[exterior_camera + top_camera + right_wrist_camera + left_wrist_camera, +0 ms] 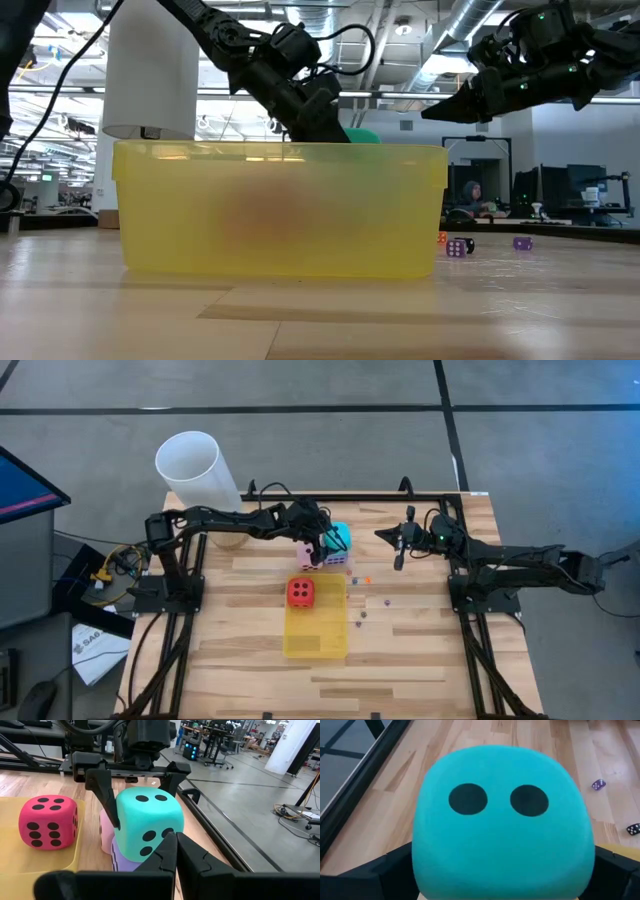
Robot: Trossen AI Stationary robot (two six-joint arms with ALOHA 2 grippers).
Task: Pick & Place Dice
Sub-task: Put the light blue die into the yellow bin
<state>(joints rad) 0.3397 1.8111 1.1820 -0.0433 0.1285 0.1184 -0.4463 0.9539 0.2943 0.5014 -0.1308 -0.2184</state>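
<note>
A cyan die (147,822) rests on a purple die (125,862), beside a pink die (105,837), just beyond the far edge of the yellow tray (316,635). A red die (301,592) lies in the tray's far end. My left gripper (140,795) is open and comes down slanting from the table's left. One finger (107,795) stands on each side of the cyan die (500,845), and I see no grip. My right gripper (383,536) hovers shut to the right of the stack, holding nothing.
Several tiny dice (387,601) lie scattered on the wood to the right of the tray. A tall white cylinder (195,470) stands at the table's far left corner. Black frame rails run along the table's edges.
</note>
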